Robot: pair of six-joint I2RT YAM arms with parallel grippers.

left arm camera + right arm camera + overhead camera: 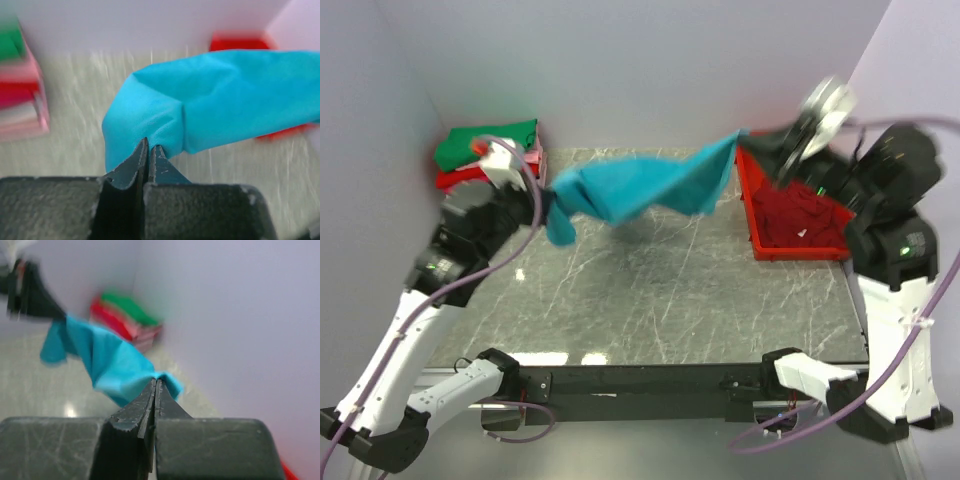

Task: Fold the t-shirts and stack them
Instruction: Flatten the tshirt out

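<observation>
- The top view takes in the whole span: the teal-blue t-shirt (640,185) hangs in the air above the counter (650,290), strung between the left claw (546,195) and the right claw (752,138), its left end drooping lowest
- The same view alone shows a dark maroon t-shirt (810,215) crumpled in the red tray (752,205) at the counter's right side
- The left wrist view shows the left claw pressed together on a bunched fold of the teal-blue cloth, which runs off to the right
- The right wrist view shows the right claw pinching a corner of that shirt, with the cloth trailing away to the left
- Beyond it, by the far wall, sits the folded stack (125,315), green on top
</observation>
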